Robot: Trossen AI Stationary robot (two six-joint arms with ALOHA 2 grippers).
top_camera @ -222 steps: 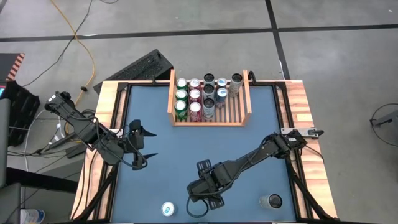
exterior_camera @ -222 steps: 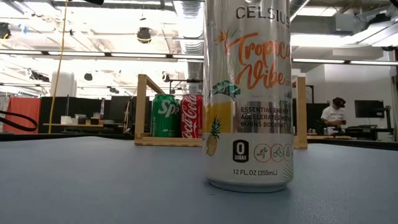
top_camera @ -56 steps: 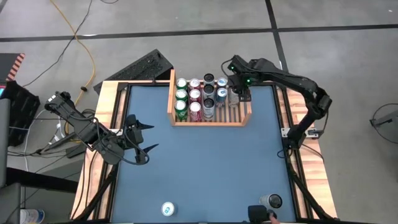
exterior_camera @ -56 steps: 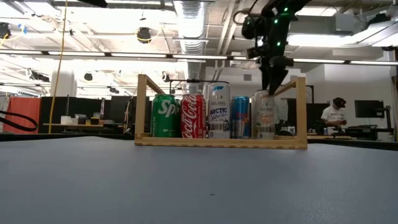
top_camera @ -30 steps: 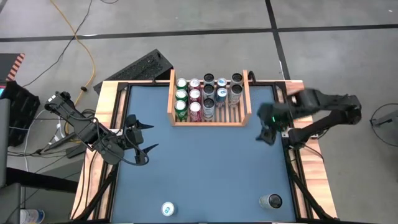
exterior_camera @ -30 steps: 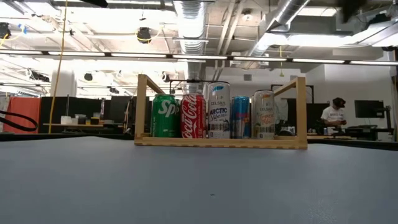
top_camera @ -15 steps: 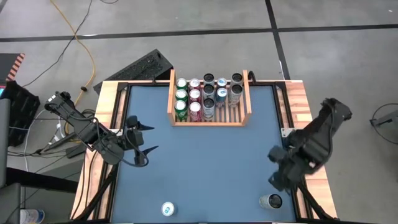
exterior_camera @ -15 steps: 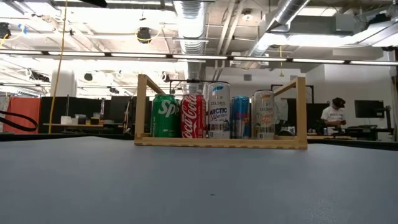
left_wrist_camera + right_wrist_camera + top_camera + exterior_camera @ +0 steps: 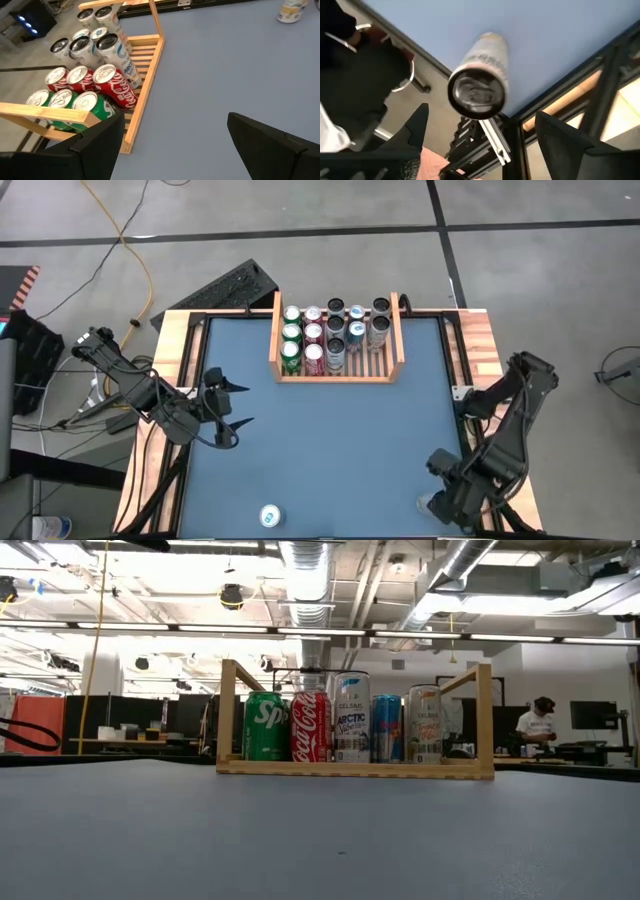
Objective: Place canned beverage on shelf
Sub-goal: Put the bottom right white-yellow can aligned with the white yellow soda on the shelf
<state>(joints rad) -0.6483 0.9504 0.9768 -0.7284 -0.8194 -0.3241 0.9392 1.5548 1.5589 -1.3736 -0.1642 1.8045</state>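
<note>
The right gripper (image 9: 452,492), a dark two-finger claw, hangs over the near right corner of the blue table (image 9: 330,440), directly above a pale upright aluminium beverage can (image 9: 481,80) that stands close to the table's right edge. In the high view only a sliver of that can (image 9: 428,504) shows beside the gripper. In the right wrist view the can's dark top faces the camera and lies between the two dark fingers (image 9: 415,127), which stand wide apart with nothing between them. The can's long axis is vertical and roughly in line with the claw's approach, so the coming move looks like a straight descent over the can before closing.

The left gripper (image 9: 226,408) waits above the left side of the table, jaws apart and empty. A second loose can with a white top (image 9: 269,516) stands at the near edge, closer to the left arm.

The light-wood slatted shelf with low side walls (image 9: 397,340) sits at the far middle of the table, already holding green, red, silver and blue cans (image 9: 340,727) in rows. It lies well apart from the right gripper, up the table and to its left.
</note>
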